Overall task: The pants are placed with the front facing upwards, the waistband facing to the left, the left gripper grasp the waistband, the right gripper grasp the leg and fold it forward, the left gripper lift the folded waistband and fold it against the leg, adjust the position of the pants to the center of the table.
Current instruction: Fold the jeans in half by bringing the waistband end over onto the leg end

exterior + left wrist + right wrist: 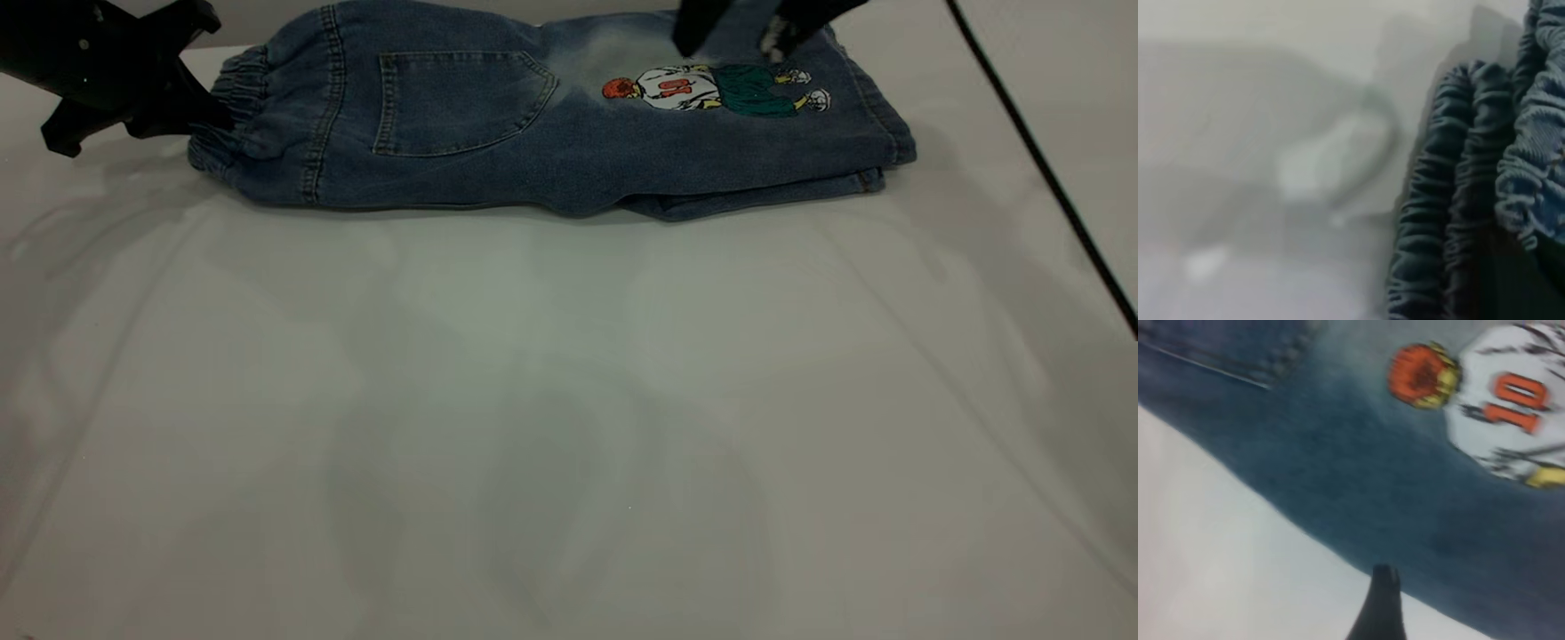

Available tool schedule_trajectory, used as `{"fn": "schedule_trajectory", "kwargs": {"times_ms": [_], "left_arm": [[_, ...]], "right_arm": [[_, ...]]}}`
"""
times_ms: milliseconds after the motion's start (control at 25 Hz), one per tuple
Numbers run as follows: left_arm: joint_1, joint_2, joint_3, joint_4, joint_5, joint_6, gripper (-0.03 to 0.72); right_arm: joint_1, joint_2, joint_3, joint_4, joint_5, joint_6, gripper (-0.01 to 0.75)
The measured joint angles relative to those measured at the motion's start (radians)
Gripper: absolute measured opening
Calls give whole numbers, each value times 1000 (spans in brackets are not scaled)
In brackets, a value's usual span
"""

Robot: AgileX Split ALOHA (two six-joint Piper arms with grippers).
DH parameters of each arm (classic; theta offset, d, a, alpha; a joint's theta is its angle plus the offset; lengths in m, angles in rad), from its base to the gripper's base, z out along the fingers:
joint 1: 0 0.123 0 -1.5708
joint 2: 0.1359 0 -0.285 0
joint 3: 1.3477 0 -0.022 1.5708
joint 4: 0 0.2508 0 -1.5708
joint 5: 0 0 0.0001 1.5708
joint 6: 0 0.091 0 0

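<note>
Now the pants point(551, 133) lie folded lengthwise at the far side of the table point(569, 427), back face up, well away from its middle; the patch pocket point(462, 102) sits left of centre on the denim, and the cartoon basketball-player print point(716, 89) lies toward the right end; a lower layer of denim peeks out along the near edge at the right; the waistband point(233, 116) is bunched at the left end, its gathered ruffles stacked in folds in the left wrist view point(1458, 200).

Over at the far left the left gripper point(191, 111) reaches in low and meets the waistband; its dark fingers press right against the ruffles, but whether they are clamped on the cloth or merely touching I cannot tell from where I stand; the left wrist view shows only fabric and bare table.

Up at the far right the right gripper point(733, 36) hangs just above the leg end, close over the print; its two dark fingers stand apart with nothing between them, so it is spread and holding nothing; one dark fingertip point(1381, 600) shows in the right wrist view, near the folded edge of the denim.
</note>
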Motion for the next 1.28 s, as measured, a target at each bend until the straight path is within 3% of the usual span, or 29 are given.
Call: {"fn": "schedule_trajectory", "kwargs": {"times_ms": [560, 760, 1080, 1280], "left_arm": [[0, 0, 0, -69, 61, 111, 39], [0, 0, 0, -63, 87, 111, 39], [0, 0, 0, -62, 107, 119, 39], [0, 0, 0, -62, 115, 119, 39]], "right_arm": [[161, 79, -44, 6, -119, 33, 568], [194, 155, -176, -60, -62, 73, 568], [194, 313, -490, -261, 137, 200, 568], [194, 343, -624, -254, 94, 208, 568]]}}
